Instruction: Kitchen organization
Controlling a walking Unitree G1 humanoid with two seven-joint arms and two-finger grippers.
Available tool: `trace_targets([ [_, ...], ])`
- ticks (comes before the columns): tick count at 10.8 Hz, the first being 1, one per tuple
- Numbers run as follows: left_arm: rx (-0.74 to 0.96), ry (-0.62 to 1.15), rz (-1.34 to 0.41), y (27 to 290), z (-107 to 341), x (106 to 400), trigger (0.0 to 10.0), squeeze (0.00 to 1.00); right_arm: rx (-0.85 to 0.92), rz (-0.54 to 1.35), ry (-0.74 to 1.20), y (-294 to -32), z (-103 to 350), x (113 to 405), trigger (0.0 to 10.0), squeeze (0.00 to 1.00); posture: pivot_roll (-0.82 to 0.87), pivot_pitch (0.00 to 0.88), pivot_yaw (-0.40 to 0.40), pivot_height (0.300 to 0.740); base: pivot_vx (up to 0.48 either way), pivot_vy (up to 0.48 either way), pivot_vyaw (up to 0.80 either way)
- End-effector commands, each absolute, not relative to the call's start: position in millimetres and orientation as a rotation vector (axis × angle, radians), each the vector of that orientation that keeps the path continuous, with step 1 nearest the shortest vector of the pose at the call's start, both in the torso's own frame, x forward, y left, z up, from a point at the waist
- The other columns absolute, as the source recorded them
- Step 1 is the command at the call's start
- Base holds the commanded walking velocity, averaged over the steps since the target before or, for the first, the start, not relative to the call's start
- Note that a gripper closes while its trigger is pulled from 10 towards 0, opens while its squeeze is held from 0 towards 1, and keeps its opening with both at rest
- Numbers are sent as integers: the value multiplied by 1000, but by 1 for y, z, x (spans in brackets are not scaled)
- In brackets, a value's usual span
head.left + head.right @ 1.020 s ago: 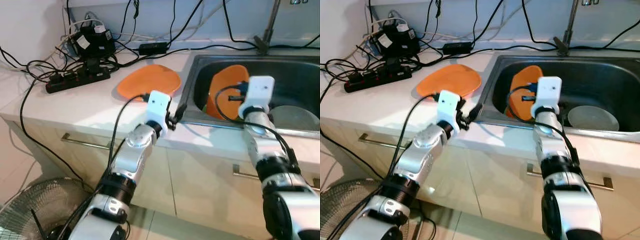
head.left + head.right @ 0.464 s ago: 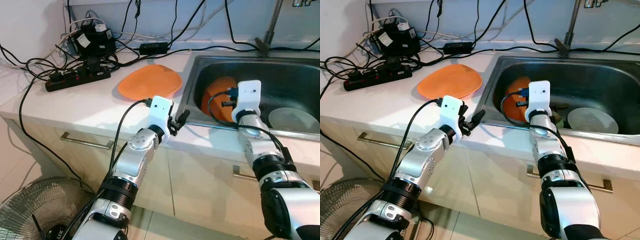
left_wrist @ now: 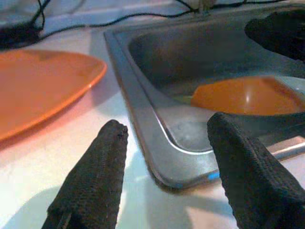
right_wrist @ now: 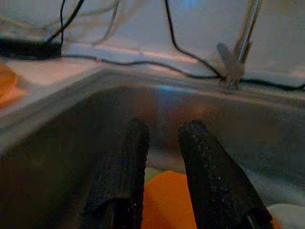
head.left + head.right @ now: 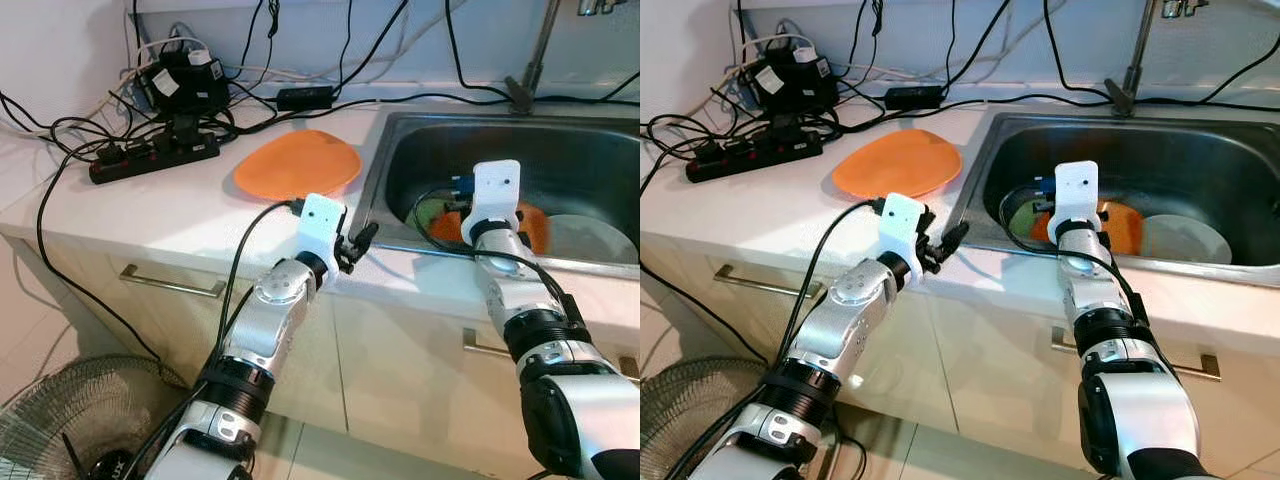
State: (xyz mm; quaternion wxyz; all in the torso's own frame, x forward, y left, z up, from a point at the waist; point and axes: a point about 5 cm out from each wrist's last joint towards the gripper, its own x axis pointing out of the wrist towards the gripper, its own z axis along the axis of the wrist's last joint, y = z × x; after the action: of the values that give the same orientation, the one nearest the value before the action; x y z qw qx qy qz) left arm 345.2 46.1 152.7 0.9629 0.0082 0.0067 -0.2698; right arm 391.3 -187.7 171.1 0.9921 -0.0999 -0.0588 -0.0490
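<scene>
One orange plate (image 5: 298, 165) lies flat on the white counter, left of the steel sink (image 5: 600, 160). A second orange plate (image 5: 1122, 222) lies low in the sink, tilted, its near part hidden behind my right wrist. My right gripper (image 4: 164, 129) reaches down into the sink, its fingers close together with nothing between them. My left gripper (image 5: 362, 238) hovers open over the sink's front left corner, holding nothing; the left wrist view has the rim between its fingertips (image 3: 114, 138).
A white plate (image 5: 592, 238) and a green item (image 5: 428, 210) also lie in the sink. A faucet (image 5: 530, 60) stands behind it. A power strip (image 5: 155, 155), adapters and tangled cables crowd the counter's back left. A fan (image 5: 70, 420) stands on the floor.
The orange plate in the sink has gone from standing upright to lying low on the sink's bottom, and my right gripper has stayed at about the same height. The left gripper barely moved.
</scene>
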Motion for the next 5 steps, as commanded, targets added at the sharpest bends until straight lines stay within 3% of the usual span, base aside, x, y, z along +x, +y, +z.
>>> trace_targets([
  [1, 51, -25, -525, 51, 155, 345, 10000, 0, -187, -93, -216, -181, 189, 393, 10000, 0, 37, 43, 124, 740, 0, 0, 0],
  [5, 130, -255, -369, 72, 166, 344, 10000, 0, -145, -153, -516, -177, 209, 346, 10000, 0, 7, 51, 137, 740, 0, 0, 0],
])
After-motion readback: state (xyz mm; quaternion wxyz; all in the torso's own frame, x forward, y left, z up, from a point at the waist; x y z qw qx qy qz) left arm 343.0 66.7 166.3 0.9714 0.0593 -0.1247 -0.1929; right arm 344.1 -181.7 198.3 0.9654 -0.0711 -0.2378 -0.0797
